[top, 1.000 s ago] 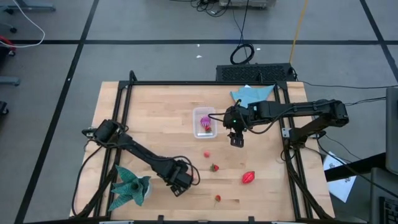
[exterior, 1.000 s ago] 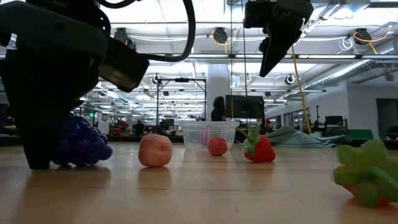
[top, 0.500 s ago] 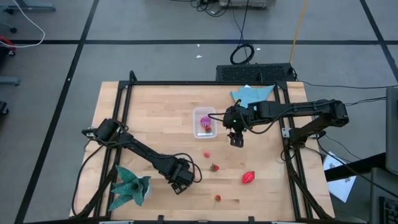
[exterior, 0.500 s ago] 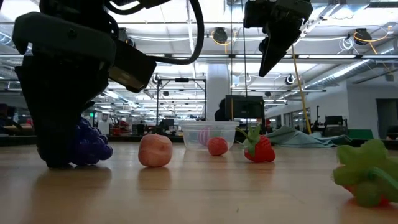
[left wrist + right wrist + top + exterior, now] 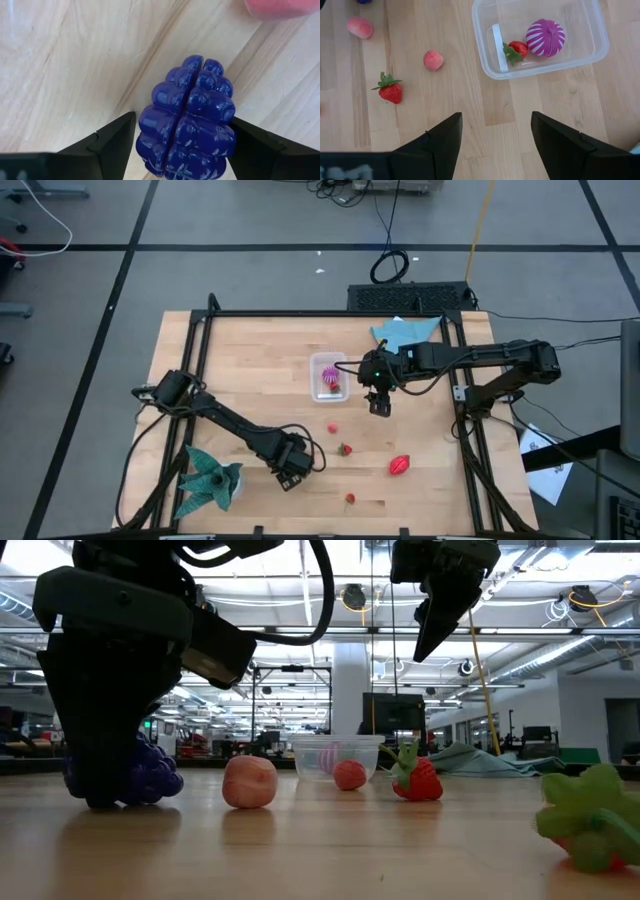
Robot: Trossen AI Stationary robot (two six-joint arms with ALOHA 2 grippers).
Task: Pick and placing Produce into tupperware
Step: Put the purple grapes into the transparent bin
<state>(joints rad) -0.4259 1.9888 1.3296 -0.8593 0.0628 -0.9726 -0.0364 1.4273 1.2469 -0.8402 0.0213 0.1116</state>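
Now the left pincer (image 5: pixel 182 150) has crept sideways until its spread fingers straddle the purple grapes (image 5: pixel 187 125) on the desk (image 5: pixel 60 65) (no squeeze yet), so a grasp looks imminent, while the right pincer (image 5: pixel 492 137) hangs open beside the tupperware (image 5: pixel 540 37).

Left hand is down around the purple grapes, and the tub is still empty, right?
Not quite. The left hand does straddle the purple grapes, but the tub already holds a small strawberry and a striped purple fruit, as the right wrist view shows.
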